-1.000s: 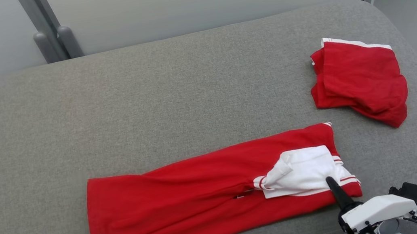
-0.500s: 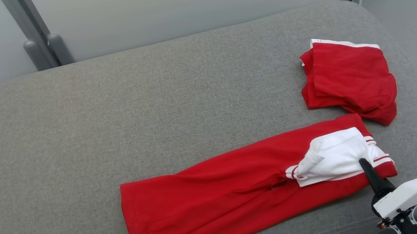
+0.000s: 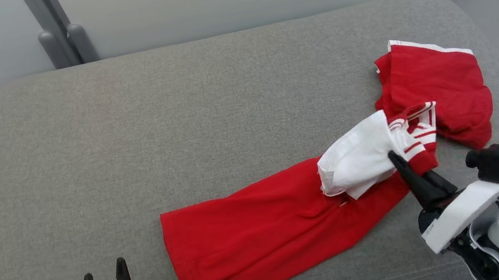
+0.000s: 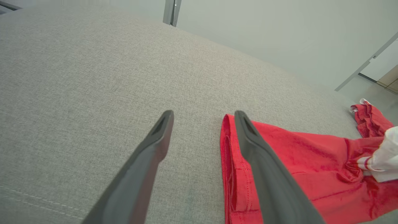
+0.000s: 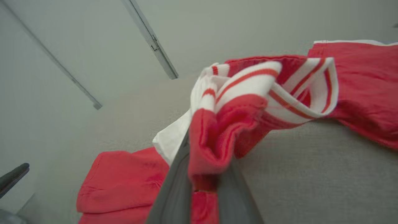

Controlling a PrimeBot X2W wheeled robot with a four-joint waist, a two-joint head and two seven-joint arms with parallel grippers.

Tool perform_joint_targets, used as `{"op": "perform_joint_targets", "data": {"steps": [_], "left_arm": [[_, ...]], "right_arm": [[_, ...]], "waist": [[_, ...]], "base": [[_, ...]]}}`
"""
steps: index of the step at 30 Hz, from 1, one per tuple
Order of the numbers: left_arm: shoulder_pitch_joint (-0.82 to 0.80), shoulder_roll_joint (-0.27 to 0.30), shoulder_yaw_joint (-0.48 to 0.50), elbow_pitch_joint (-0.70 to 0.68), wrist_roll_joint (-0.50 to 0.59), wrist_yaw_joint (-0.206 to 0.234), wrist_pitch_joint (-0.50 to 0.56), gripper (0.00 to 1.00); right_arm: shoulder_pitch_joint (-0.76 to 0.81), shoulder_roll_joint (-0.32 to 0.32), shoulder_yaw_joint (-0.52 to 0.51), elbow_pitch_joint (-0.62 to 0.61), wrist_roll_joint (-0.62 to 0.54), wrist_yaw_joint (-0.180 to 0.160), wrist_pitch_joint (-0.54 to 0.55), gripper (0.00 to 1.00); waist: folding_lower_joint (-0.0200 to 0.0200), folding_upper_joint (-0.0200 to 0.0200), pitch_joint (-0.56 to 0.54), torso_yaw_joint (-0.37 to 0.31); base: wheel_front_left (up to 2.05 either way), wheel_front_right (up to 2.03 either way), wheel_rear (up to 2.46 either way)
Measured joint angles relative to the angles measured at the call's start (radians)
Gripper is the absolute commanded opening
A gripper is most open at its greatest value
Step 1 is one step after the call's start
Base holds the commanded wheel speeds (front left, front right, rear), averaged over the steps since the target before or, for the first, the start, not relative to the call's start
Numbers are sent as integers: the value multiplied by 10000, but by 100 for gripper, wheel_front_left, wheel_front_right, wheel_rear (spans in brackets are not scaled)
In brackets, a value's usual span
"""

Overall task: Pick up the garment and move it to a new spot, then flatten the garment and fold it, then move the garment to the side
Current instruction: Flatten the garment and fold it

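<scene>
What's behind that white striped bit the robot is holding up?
Another folded red garment lies on the grey cushion behind the raised collar end, which hides its near-left corner. Whether they touch cannot be told.

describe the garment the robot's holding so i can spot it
On the grey cushion, find the long red garment near the front edge. Unlike the folded red bundle beyond it, its white striped end is pinched in the fingers of the right gripper.

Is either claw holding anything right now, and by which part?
The right gripper is shut on the long red garment, pinching its red-and-white striped end. The left gripper is open and holds nothing.
</scene>
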Motion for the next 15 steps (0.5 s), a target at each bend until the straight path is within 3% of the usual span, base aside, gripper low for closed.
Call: {"op": "perform_joint_targets", "data": {"steps": [6,15], "left_arm": [[-360,-69,12,198,-94,-27,-29,100],[-671,-234,6,585,-282,-107,-196,100]], "right_arm": [[-13,-265,1118,-654,-754,0,215,0],[-164,-522,2188,-1195,-1034,0,1501,0]], "waist": [[0,0,87,434],[0,0,97,1168]], "base": [[0,0,0],[0,0,0]]}}
